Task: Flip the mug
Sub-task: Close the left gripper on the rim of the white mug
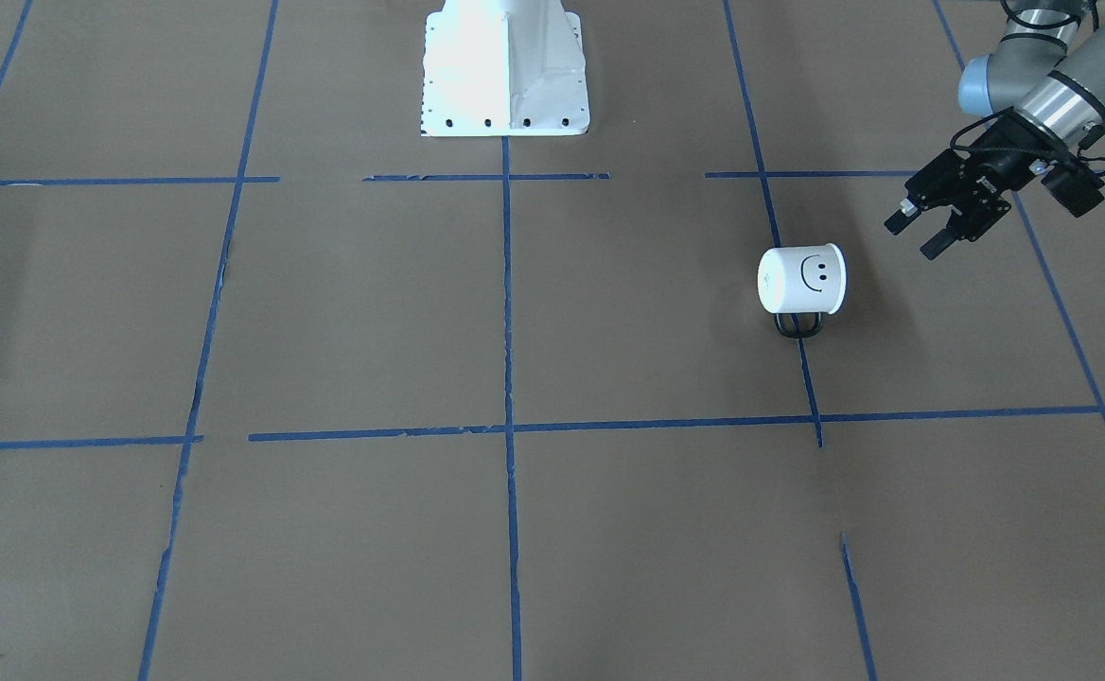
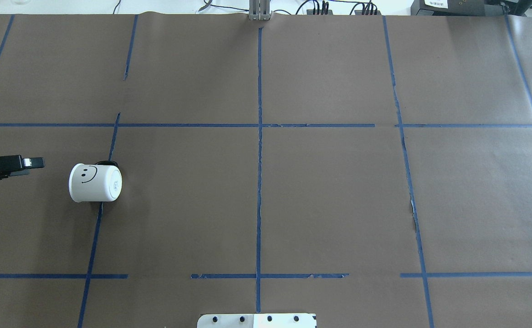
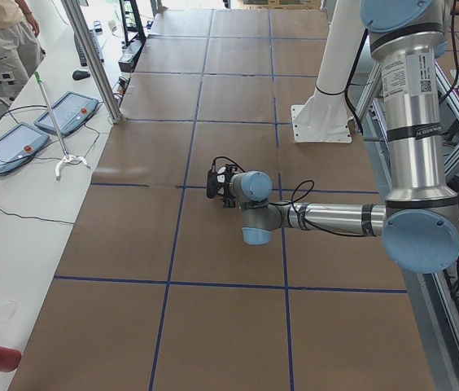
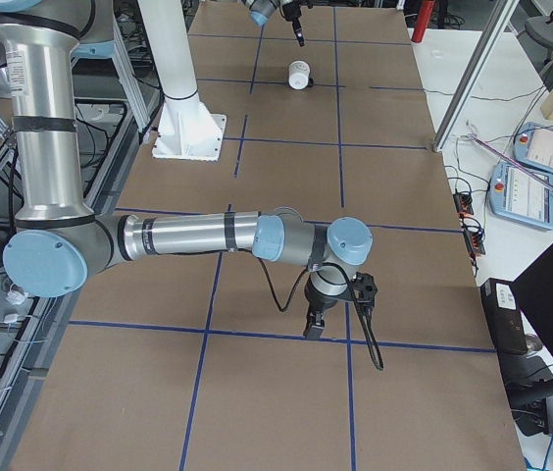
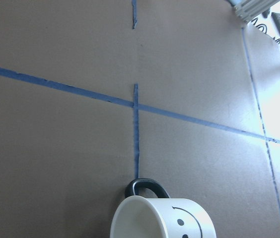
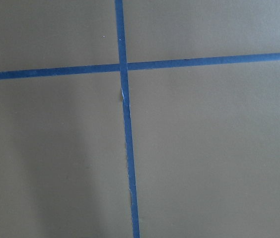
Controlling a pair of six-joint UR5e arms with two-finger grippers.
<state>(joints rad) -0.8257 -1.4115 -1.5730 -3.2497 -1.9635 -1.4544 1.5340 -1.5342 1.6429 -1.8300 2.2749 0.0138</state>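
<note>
While the mug (image 1: 801,279) lies sideways near the worktop's left edge, your left gripper (image 1: 912,238) hangs beside it, jaws apart and empty. You're on the approach, I judge; next you need a rim grip to upend it.

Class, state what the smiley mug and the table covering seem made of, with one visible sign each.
Mug: likely enamelled metal, possibly glazed ceramic; smooth white, thin rolled rim. Table covering: matte brown paper; seams and small tears show.
</note>
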